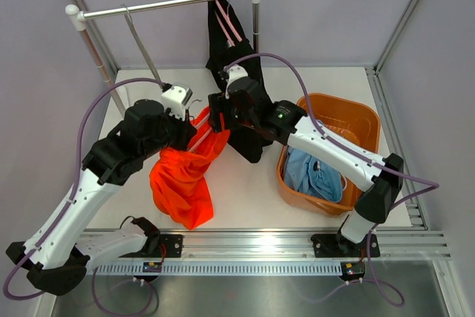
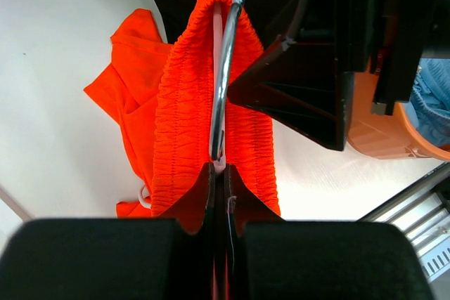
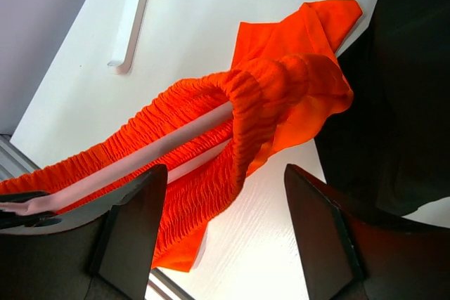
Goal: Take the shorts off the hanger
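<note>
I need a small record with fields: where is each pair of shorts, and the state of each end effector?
orange shorts: waistband around the hanger
black shorts: hanging from the rail
light blue shorts: in the orange tub
left end effector: shut on the hanger
right end effector: open, astride the orange waistband

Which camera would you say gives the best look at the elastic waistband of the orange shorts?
The right wrist view: the waistband runs across the frame, stretched over the pink hanger. The left wrist view sees it end-on beside the metal hook; the top view shows mostly hanging fabric.
</note>
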Available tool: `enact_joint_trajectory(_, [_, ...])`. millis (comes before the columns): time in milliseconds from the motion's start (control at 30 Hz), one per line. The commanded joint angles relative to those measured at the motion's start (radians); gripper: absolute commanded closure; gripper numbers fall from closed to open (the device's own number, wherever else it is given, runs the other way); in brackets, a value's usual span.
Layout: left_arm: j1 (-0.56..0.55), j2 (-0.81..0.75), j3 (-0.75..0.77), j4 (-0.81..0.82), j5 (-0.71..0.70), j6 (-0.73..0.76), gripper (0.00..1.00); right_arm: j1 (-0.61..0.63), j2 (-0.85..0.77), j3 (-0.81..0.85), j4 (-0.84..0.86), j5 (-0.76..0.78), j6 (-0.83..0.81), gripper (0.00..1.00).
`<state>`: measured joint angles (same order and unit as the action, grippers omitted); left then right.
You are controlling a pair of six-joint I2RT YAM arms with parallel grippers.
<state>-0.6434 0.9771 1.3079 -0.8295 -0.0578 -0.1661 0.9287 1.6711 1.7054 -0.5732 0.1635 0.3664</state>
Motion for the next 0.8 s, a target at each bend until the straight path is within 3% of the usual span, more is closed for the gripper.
enact_joint_trajectory(0, [-0.004, -0.029, 0.019, 0.087, 0.052, -0.007, 1.0, -0.004, 0.018, 0.049, 0.012, -0.01, 0.017, 0.26])
enact_joint_trajectory(233, [-0.004, -0.072, 0.05, 0.056, 0.052, 0.002, 1.0, -0.002, 0.033, 0.066, 0.003, 0.021, 0.013, 0.56])
enact_joint_trajectory(367, [-0.004, -0.103, 0.034, 0.036, 0.077, 0.007, 1.0, -0.004, 0.03, 0.088, -0.011, 0.057, -0.009, 0.85])
enact_joint_trajectory(433, [-0.004, -0.12, 0.022, 0.04, 0.085, 0.007, 1.0, -0.005, 0.033, 0.106, -0.037, 0.114, -0.024, 0.93])
enact_joint_trajectory(533, [-0.004, -0.146, 0.005, 0.02, 0.076, 0.013, 1.0, -0.011, 0.032, 0.135, -0.065, 0.189, -0.037, 1.0])
enact_joint_trajectory(767, [-0.004, -0.224, -0.041, 0.01, 0.116, 0.034, 1.0, -0.083, 0.018, 0.161, -0.091, 0.189, -0.027, 1.0])
